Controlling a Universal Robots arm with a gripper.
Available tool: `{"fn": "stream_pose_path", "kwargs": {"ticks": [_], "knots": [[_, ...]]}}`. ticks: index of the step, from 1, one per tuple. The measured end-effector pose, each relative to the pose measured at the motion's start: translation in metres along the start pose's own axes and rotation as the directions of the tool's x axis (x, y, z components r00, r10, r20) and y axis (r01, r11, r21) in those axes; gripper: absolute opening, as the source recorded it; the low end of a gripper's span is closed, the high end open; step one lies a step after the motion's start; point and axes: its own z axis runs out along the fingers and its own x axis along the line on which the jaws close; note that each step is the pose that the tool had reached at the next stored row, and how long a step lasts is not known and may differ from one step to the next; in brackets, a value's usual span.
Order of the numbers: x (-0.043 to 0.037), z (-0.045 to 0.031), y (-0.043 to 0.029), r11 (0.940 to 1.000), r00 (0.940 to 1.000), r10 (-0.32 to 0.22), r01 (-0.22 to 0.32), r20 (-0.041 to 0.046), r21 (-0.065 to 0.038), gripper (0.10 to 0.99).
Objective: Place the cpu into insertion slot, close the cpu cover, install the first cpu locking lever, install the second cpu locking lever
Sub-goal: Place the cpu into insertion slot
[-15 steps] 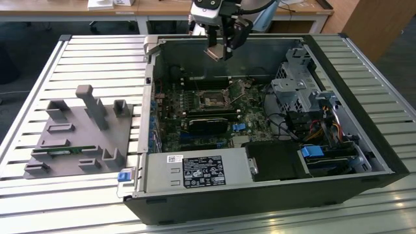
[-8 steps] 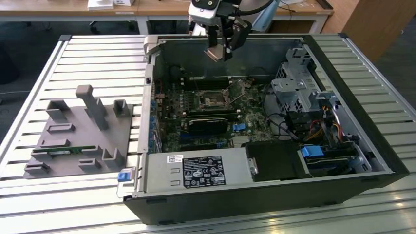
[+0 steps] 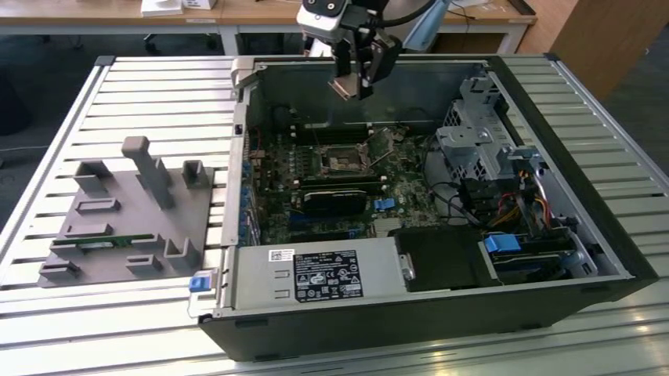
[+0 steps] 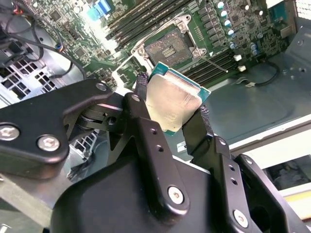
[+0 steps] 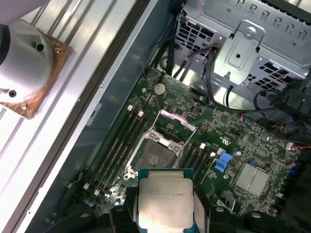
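Above the open computer case (image 3: pixel 585 117), well clear of the board: cpu (image 4: pixel 172 104), tilted, clamped by two opposite edges between the fingers (image 4: pixel 146 121) of the gripper (image 3: pixel 358 84). Insertion slot (image 5: pixel 153 158) beneath, bare. Cover (image 5: pixel 177 120) raised. Hazards: a tilted or misaligned descent could bend the slot's pins, and the edge-only hold may let the chip slip.

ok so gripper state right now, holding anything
Gripper: shut on the cpu, held in the air; the insertion slot is empty.
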Motion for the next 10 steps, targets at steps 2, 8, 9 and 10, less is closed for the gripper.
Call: {"fn": "stream_pose_path", "kwargs": {"ticks": [2, 8, 9, 10], "knots": [[0.0, 0.0004, -0.0001, 0.9999, 0.9999, 0.016, -0.016, 0.0013, 0.0, 0.541], [0.0, 0.0015, -0.0002, 0.9979, 0.9978, 0.065, -0.065, 0.0057, -0.002, 0.541], [0.0, 0.0016, -0.0002, 0.9973, 0.9973, 0.073, -0.073, 0.0065, -0.002, 0.541], [0.0, 0.0018, -0.0002, 0.9967, 0.9967, 0.081, -0.081, 0.0071, -0.002, 0.541]]}}
